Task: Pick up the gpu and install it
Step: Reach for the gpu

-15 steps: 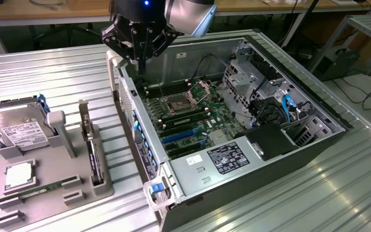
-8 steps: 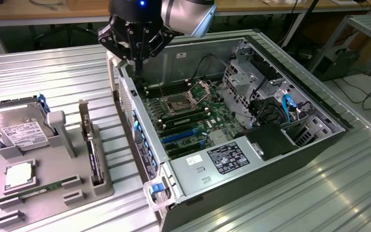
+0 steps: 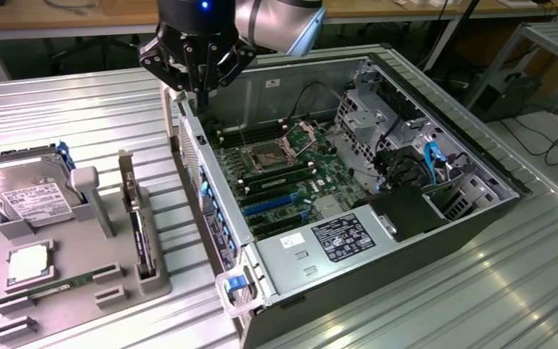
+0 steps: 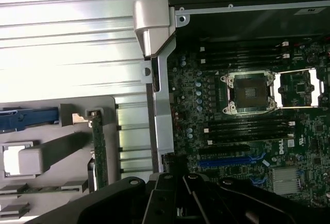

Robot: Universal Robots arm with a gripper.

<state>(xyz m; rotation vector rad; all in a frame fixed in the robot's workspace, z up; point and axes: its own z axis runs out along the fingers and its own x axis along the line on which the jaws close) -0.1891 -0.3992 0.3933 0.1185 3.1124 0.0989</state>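
On the table (image 3: 85, 109) you have one open computer case (image 3: 458, 225) and one grey holder tray (image 3: 70, 314). Tray contents:
- one gpu (image 3: 142, 243), standing on edge in its slot
- one hard drive (image 3: 27, 193), white label unreadable
- one memory stick (image 3: 51, 291)
- one processor chip (image 3: 29, 263)

Motherboard (image 4: 247, 146) lettering appears to read DELL. One claw (image 3: 201, 94), pressed together and empty, hangs over the case's edge, apart from the gpu.

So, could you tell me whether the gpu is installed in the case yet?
Out: the gpu stands on edge in the grey tray beside the open case.
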